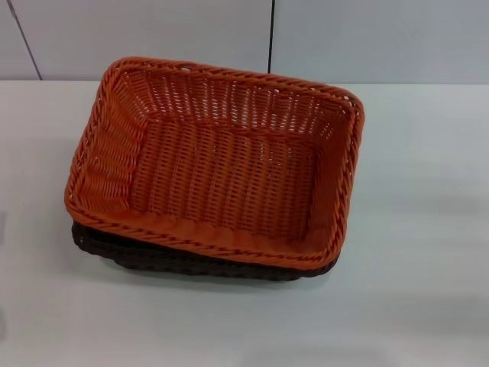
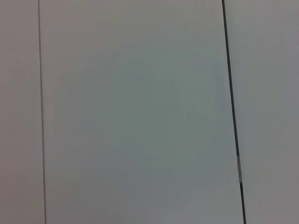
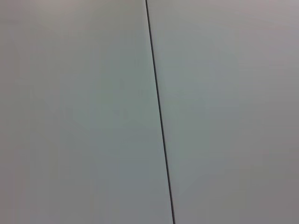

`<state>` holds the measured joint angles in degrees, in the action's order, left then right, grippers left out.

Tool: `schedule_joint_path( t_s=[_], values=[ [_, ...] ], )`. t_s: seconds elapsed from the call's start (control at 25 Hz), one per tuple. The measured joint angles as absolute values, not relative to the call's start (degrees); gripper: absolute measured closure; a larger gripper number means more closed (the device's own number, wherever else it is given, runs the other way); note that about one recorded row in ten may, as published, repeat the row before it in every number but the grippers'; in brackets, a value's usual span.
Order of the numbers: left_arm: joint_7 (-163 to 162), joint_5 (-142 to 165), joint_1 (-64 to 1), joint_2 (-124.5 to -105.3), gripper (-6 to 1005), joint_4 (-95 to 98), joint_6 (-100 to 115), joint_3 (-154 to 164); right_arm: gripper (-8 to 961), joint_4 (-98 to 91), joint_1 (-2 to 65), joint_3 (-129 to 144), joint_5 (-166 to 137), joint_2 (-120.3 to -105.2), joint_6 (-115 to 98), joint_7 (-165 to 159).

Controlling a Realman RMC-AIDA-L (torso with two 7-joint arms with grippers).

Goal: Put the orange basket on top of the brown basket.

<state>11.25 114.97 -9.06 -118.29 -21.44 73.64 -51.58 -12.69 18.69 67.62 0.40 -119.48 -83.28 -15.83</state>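
The orange basket (image 1: 221,164) sits nested on top of the brown basket (image 1: 191,261) in the middle of the white table (image 1: 428,229) in the head view. Only the brown basket's dark braided rim shows, along the orange basket's near side and near-left corner. The orange basket lies slightly askew, empty inside. Neither gripper appears in any view; both wrist views show only pale wall panels with thin seams.
A pale panelled wall (image 1: 153,38) with a dark vertical seam (image 1: 270,34) rises behind the table. The table surface stretches to the left, right and front of the baskets.
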Motion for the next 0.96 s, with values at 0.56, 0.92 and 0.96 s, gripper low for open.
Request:
schedule_joint_path(
  t_s=[0.56,0.92,0.96],
  values=[
    [11.13,114.95,-9.99,-118.29,197,-20.11,73.6,-51.69,427,-11.2,19.03,67.49,0.45,-119.53,-84.55,-16.0],
    [10.56,114.84,-10.08,-118.32,197,-19.28,73.29,-52.35,427,-10.55,19.07,67.49,0.53,-119.53,-84.59,-15.99],
    [10.56,114.85,-9.99,-118.34,197,-19.28,73.3,-52.39,427,-10.51,19.07,67.45,0.53,-119.53,-84.5,-15.94]
  ],
)
